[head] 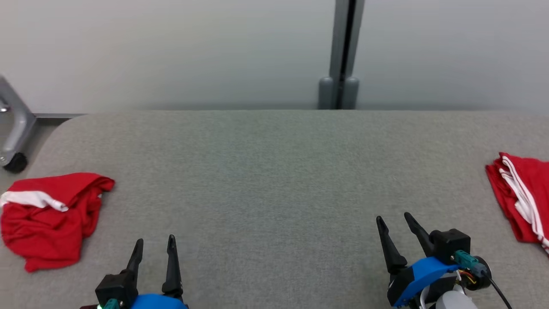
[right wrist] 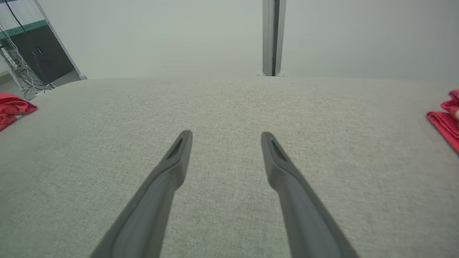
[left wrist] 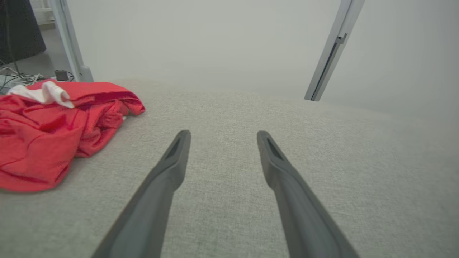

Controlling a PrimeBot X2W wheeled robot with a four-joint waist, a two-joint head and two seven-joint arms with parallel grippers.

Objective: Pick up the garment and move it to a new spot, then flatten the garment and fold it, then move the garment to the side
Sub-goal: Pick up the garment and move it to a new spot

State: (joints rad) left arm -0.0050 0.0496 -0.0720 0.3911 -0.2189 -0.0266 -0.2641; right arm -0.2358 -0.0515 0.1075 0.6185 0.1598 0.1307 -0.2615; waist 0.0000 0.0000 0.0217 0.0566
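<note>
We see the crumpled garment (head: 51, 219) at left edge of counter (head: 274, 171), left & slightly far of L jaws; R jaws well apart. Both wide, empty; L nearer.

grey fabric tabletop (head: 274, 171); behind it a pale wall (head: 171, 51) with a grey post (head: 341, 51); wheeled leg (head: 15, 133) at left.

The desk (head: 274, 171) wears coarse, matt woven cloth — at its left edge the garment (head: 47, 219) is soft red fabric.
</note>
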